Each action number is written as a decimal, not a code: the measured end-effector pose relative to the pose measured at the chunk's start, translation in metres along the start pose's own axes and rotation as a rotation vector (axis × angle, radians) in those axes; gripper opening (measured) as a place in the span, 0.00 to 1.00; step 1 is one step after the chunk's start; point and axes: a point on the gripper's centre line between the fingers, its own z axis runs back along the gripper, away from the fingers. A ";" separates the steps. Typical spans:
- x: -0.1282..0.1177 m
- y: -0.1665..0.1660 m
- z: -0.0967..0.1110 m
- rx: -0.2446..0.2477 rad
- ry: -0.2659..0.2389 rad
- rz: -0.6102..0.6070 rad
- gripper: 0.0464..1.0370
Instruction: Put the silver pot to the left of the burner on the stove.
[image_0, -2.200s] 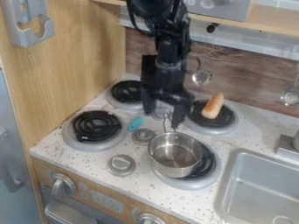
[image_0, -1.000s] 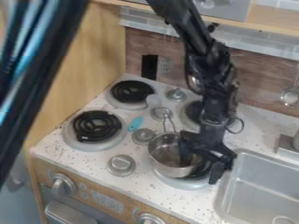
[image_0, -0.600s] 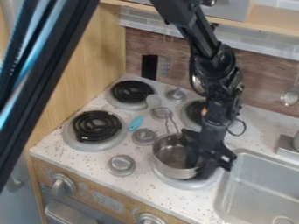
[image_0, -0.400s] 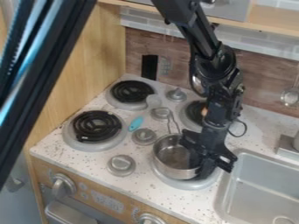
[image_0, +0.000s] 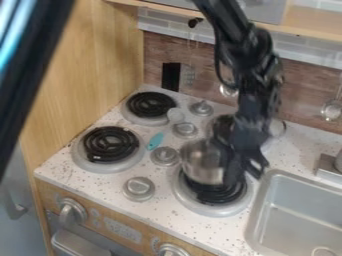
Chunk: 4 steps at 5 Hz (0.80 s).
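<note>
From where I'm standing, the black two-finger gripper (image_0: 245, 176) is hanging over the right side of the round burner with black coils and a silver base (image_0: 184, 196), the one closest to the sink. It is gripping the right side of the round, shiny silver metal pot (image_0: 202, 162), and the pot is hovering over that burner's far left part, the coils showing below it. The black jointed arm (image_0: 250, 75) is slanting down from beyond the burner.

A silver-grey round knob (image_0: 139, 189) is sitting just left of the burner, and another round grey knob (image_0: 164, 156) is sitting beyond the first, to the burner's far left. A small turquoise oval thing (image_0: 155, 141) is lying farther off that way. Well to the left of the burner, a second black-coiled one (image_0: 110, 144) is resting. The grey rectangular sink basin (image_0: 294, 220) is lying to the burner's right.
</note>
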 end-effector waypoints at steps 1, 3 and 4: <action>-0.015 0.043 0.013 0.009 -0.016 0.017 0.02; -0.047 0.113 0.010 -0.019 0.021 0.171 0.02; -0.059 0.133 -0.010 -0.036 0.067 0.214 0.02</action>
